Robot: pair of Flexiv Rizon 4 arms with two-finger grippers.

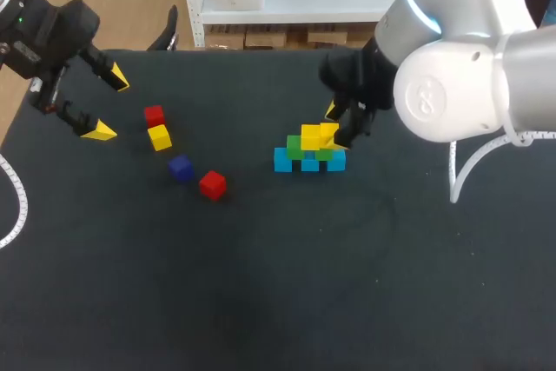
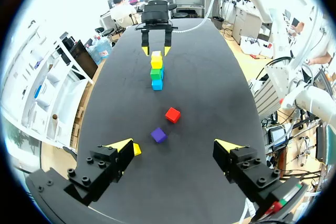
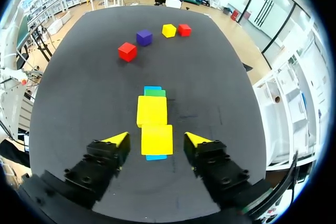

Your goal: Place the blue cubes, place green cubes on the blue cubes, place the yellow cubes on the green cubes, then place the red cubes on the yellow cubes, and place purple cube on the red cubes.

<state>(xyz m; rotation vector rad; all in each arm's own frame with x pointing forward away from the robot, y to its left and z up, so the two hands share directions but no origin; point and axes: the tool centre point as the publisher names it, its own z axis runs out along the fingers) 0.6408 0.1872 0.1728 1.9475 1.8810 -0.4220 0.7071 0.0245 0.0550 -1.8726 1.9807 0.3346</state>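
Yellow layer on the stack, by the look of it. Right gripper (image 3: 156, 140) spread open, straddling top yellow cube (image 1: 328, 133) on the stack (image 1: 310, 161), apparently not touching. Left gripper (image 1: 109, 107) wide open, well apart from stack. Loose, left-arm side of stack: near red cube (image 1: 212, 184), purple cube (image 1: 181, 167), loose yellow cube (image 1: 159, 136), far red cube (image 1: 154, 115). Next: lift clear without nudging, fetch loose yellow. No containers on the table.

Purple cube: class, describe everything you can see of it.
The purple cube is a small, plain block of one dark violet colour, with sharp edges and a matt look. It sits flat on the black table, touching nothing. A red cube lies close on one side, a loose yellow cube on the other. It lies ahead of the open left gripper, unheld.
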